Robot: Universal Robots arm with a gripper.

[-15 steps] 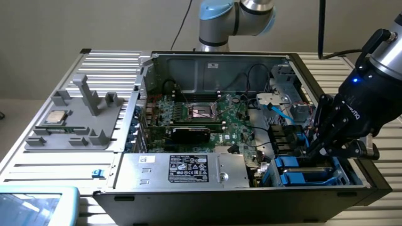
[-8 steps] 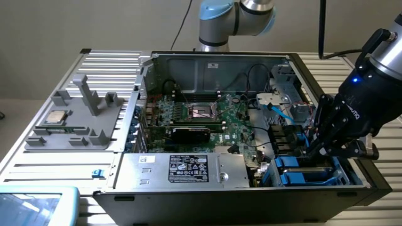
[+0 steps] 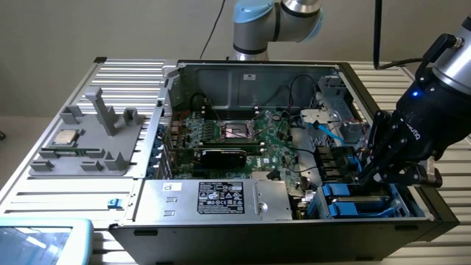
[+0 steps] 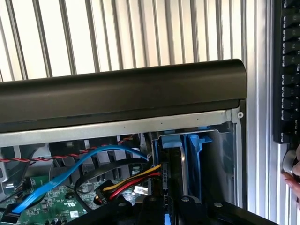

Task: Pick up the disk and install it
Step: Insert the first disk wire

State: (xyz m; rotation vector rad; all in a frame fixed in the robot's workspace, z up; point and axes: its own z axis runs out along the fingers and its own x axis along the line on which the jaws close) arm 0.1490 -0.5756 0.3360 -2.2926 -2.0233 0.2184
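My black gripper (image 3: 372, 178) reaches down into the drive bay (image 3: 401, 201) at the corner of the open computer case (image 3: 243, 74) on the exterior view's right. In the wrist view the disk (image 4: 172, 164) shows edge-on as a narrow dark slab with a blue rail at its far end. It stands between blue bay guides (image 4: 193, 154), just inside the case's black wall (image 4: 122, 93). My gripper (image 4: 171, 202) is shut on the disk's near end. In the exterior view the gripper body hides most of the disk.
Blue, red and yellow cables (image 4: 117, 185) lie beside the bay over the green motherboard (image 3: 243, 138). A silver power supply box (image 3: 220, 199) sits along the case's front. A grey fixture with a small chip (image 3: 68, 137) stands on the exterior view's left. A hand (image 4: 293, 180) shows by the slatted table.
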